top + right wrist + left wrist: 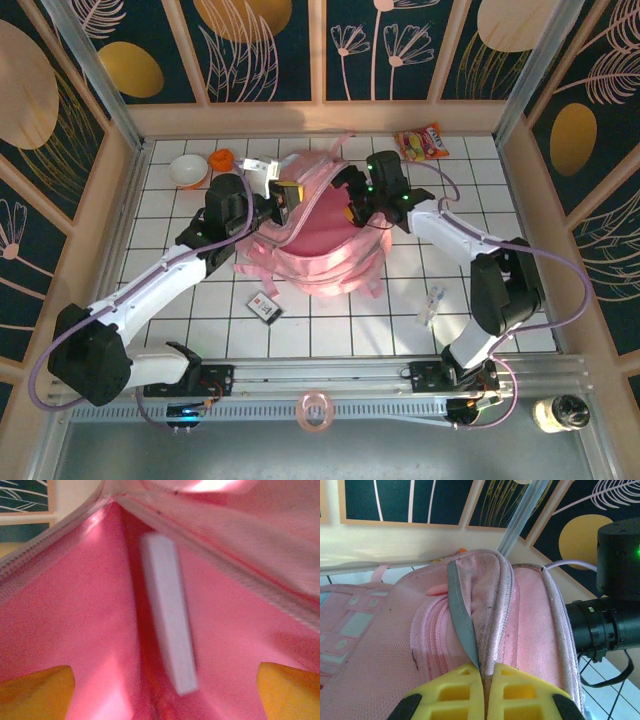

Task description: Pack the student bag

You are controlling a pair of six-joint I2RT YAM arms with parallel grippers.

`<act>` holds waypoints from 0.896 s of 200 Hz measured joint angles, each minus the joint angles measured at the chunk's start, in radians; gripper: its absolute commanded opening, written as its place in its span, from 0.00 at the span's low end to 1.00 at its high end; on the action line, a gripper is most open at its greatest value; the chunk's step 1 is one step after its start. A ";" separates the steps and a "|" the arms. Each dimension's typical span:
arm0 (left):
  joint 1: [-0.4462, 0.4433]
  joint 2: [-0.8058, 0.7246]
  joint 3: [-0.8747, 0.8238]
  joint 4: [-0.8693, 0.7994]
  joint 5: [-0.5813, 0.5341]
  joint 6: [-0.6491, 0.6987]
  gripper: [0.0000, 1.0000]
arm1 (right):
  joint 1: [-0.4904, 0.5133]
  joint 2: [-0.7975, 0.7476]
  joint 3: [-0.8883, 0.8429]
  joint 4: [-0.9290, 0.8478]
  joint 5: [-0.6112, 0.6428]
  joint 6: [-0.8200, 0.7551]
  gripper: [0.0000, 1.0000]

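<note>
Counter [330, 338]: white tiled.
- Centre: student bag [325, 255], pale pink.
- Far-left corner: white bowl [188, 170], with a small orange item [222, 158] just beside it.
- Far edge, right: snack packet [422, 142].
- Nearward of the bag: black-and-white card [265, 306].
- Right side: small clear packet [432, 303].

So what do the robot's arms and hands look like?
The left arm and the right arm are white tubes with chunky black joints. A thin lilac cable loops along each. The left hand and the right hand have blocky yellow fingers, the left ones with square hollows. A green light glows on the right arm's black wrist.
</note>
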 measured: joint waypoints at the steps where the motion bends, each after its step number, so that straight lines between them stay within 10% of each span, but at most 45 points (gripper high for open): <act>1: 0.000 0.000 0.000 0.000 0.000 0.000 0.00 | -0.002 -0.005 -0.002 -0.006 0.002 -0.003 0.92; 100: -0.006 0.000 0.000 -0.034 -0.054 0.051 0.00 | -0.277 -0.458 -0.449 -0.739 0.240 -0.199 0.87; 179: -0.006 0.000 0.000 -0.037 -0.066 0.057 0.00 | -0.395 -0.409 -0.592 -0.684 0.244 -0.282 0.67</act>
